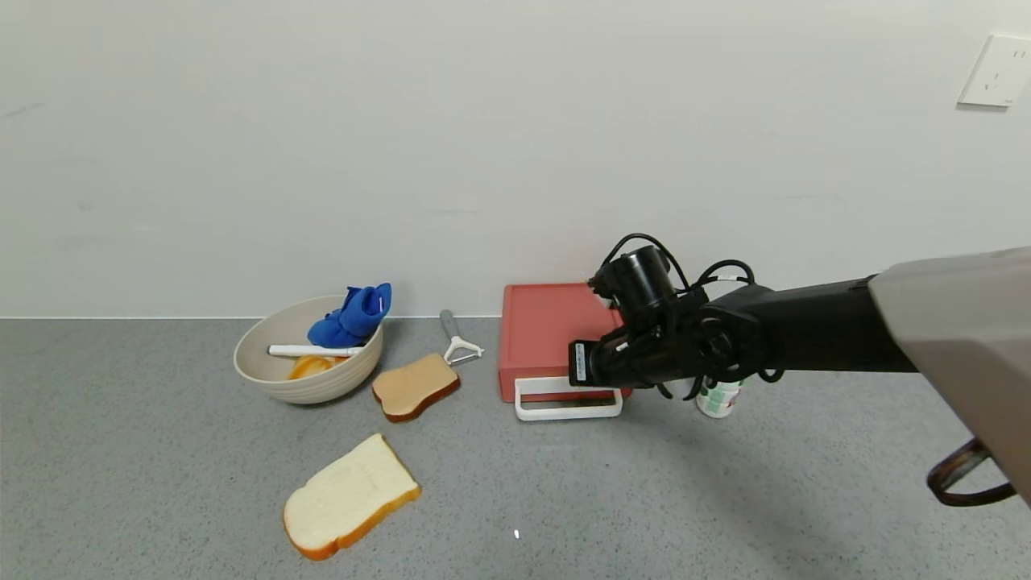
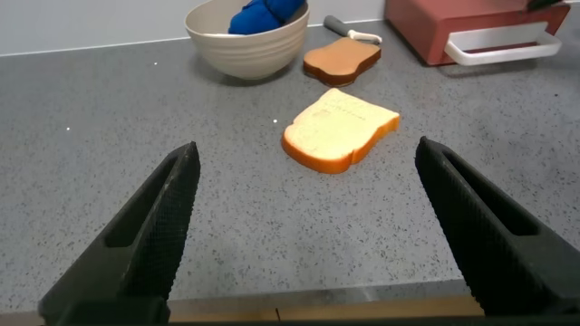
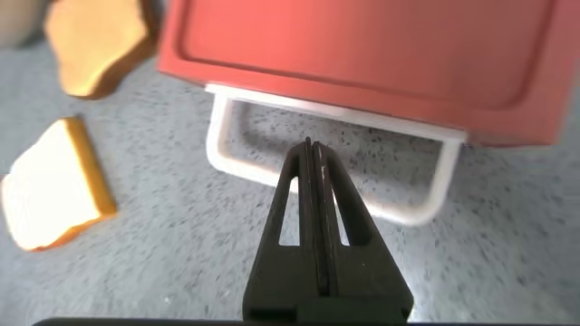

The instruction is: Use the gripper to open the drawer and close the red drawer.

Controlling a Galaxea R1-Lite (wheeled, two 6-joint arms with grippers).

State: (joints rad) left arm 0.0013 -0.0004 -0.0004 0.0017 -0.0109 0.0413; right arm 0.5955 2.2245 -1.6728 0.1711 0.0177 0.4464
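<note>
The red drawer [image 1: 544, 330] is a low salmon-red box by the wall, its tray pushed in and its white loop handle [image 1: 564, 412] sticking out above the counter in front. My right gripper [image 1: 586, 379] hangs over the handle's right part. In the right wrist view its fingers are pressed together with nothing between them, and the tip [image 3: 310, 145] sits over the opening of the handle [image 3: 426, 195], close to the box front [image 3: 362, 54]. My left gripper [image 2: 306, 149] is open and empty, well above the counter's front edge; the box also shows in its view [image 2: 426, 32].
A beige bowl [image 1: 274, 383] with a blue cloth [image 1: 354, 316] stands left of the box. A peeler [image 1: 457, 342], a brown toast slice [image 1: 415, 387] and a pale bread slice [image 1: 350, 495] lie on the grey counter. A white-green can [image 1: 717, 399] stands under the right arm.
</note>
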